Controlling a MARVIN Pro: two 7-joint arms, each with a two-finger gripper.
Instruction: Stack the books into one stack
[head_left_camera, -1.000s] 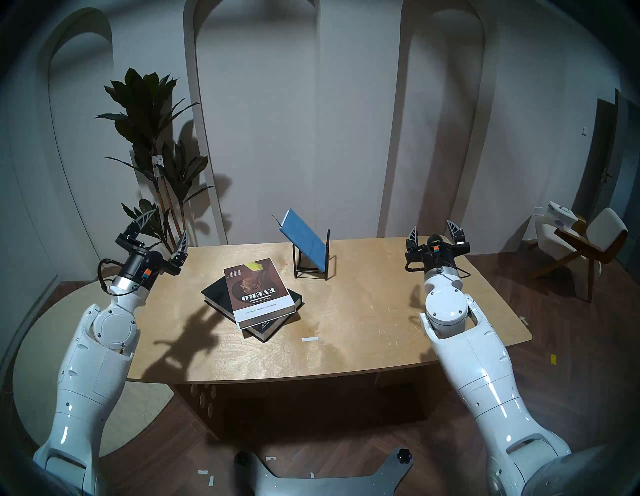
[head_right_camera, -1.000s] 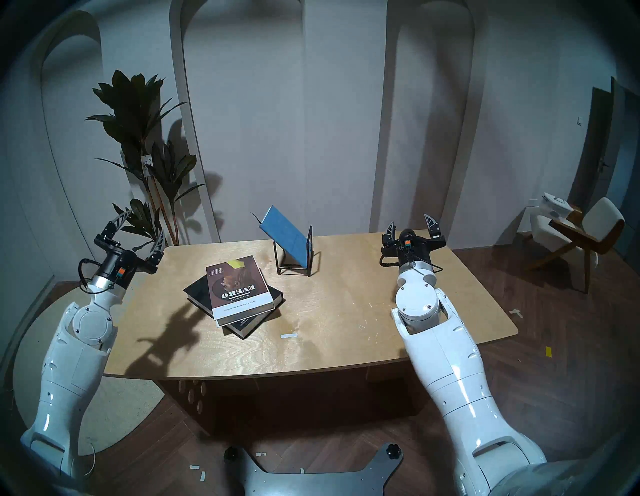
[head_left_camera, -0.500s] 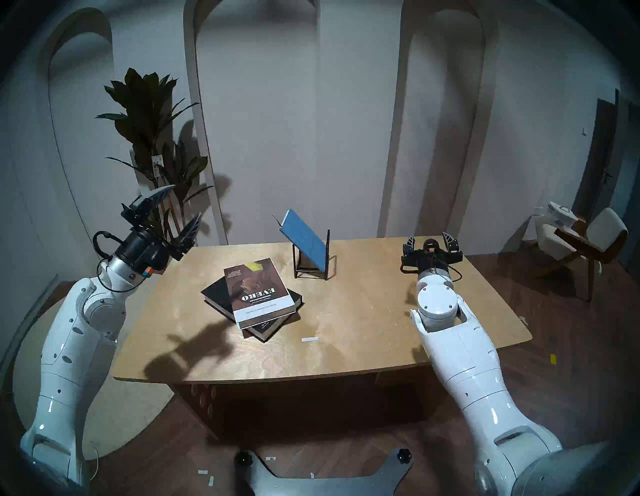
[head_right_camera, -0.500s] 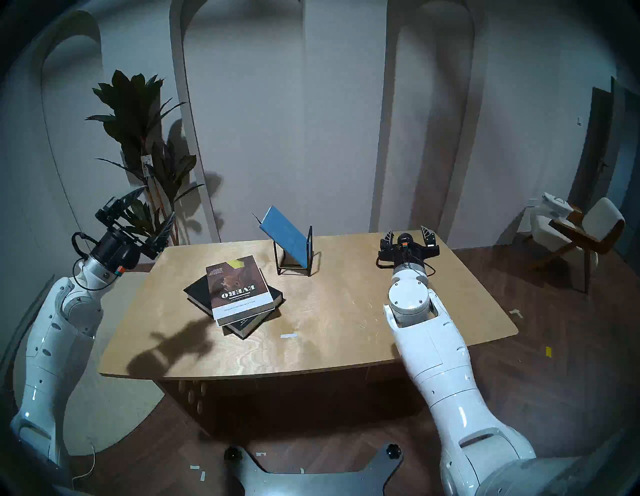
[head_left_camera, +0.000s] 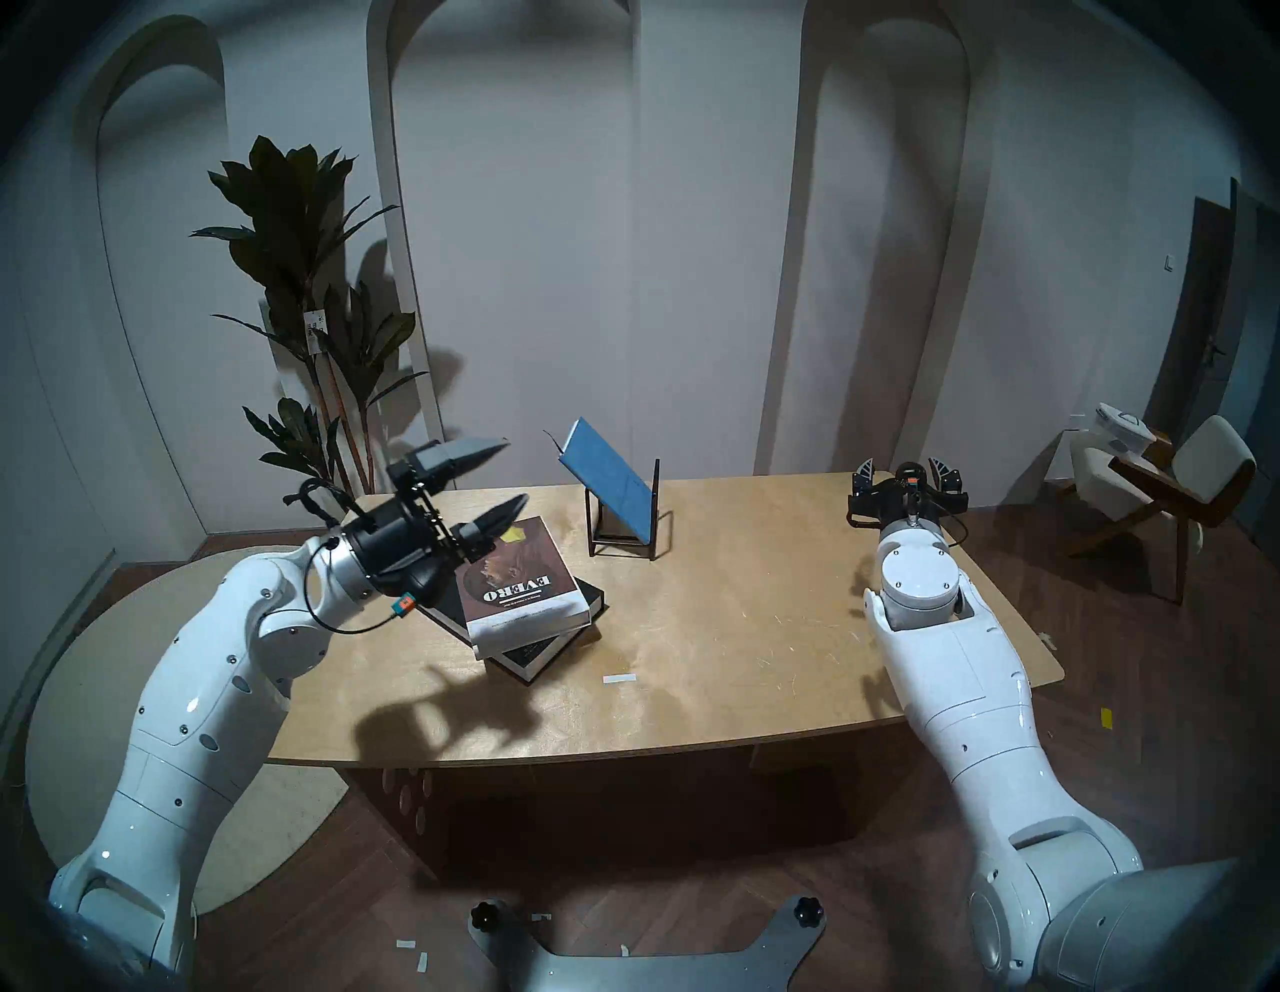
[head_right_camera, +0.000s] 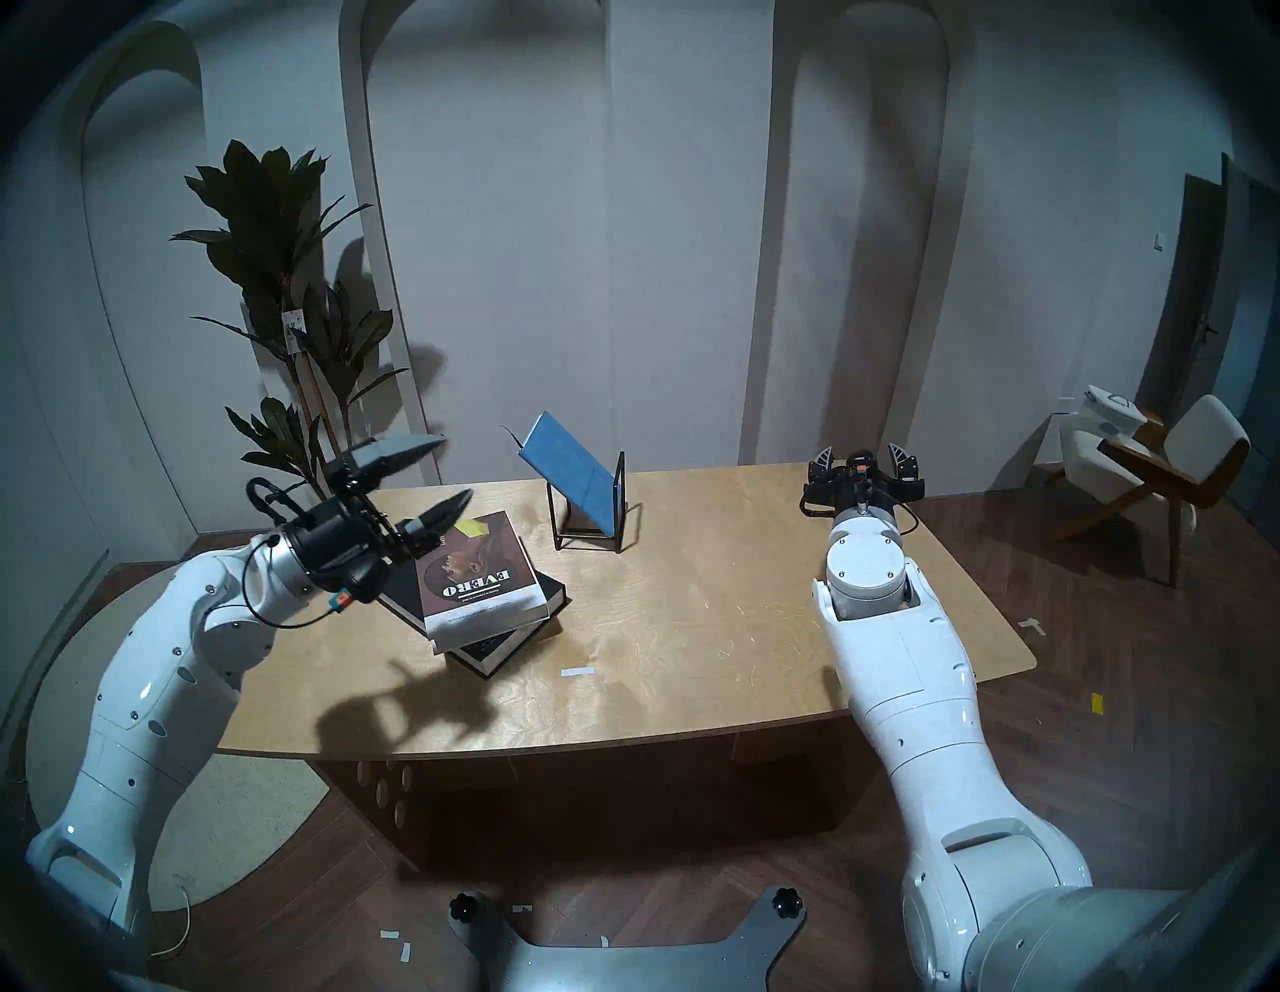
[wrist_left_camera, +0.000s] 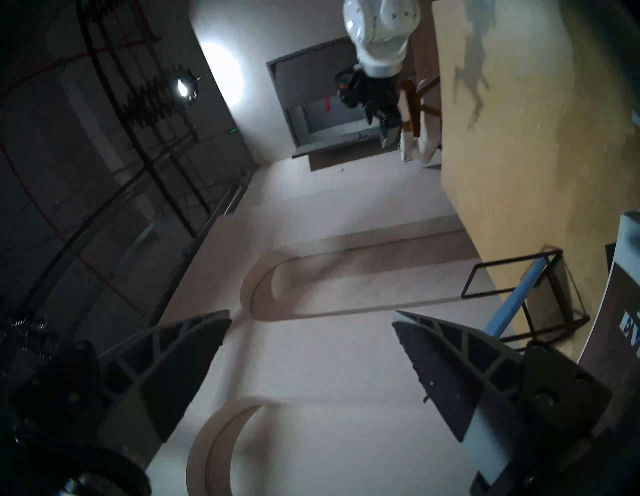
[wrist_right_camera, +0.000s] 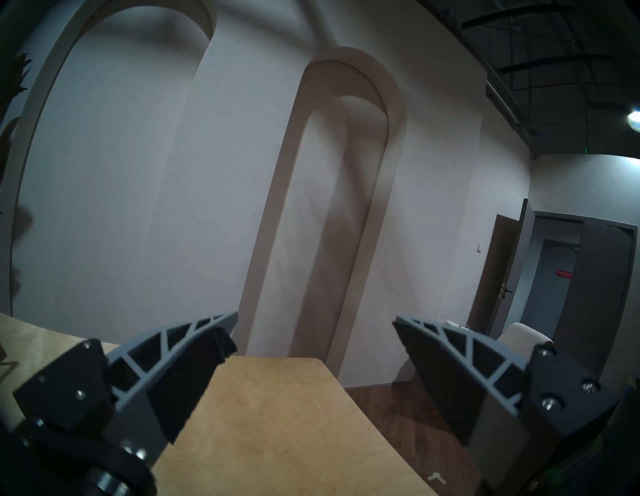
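Note:
A brown-covered book (head_left_camera: 523, 596) (head_right_camera: 478, 585) lies skewed on a thick black book (head_left_camera: 537, 651) (head_right_camera: 495, 648) at the table's middle left. A thin blue book (head_left_camera: 609, 485) (head_right_camera: 571, 467) leans tilted in a black wire rack (head_left_camera: 627, 533) behind them; its edge shows in the left wrist view (wrist_left_camera: 512, 304). My left gripper (head_left_camera: 516, 478) (head_right_camera: 454, 467) (wrist_left_camera: 311, 317) is open and empty, in the air over the brown book's far left corner, pointing right toward the blue book. My right gripper (head_left_camera: 904, 467) (head_right_camera: 862, 457) (wrist_right_camera: 315, 320) is open and empty over the table's far right corner.
The wooden table (head_left_camera: 727, 623) has a white tape strip (head_left_camera: 618, 678) near the books. A tall potted plant (head_left_camera: 312, 277) stands behind the far left corner. A chair (head_left_camera: 1170, 485) stands on the floor at the far right. The wall is close behind the table.
My left arm swung in from off the table's left edge to over the books, its gripper turning to point right. My right gripper shifted slightly right and stayed open. The books did not move.

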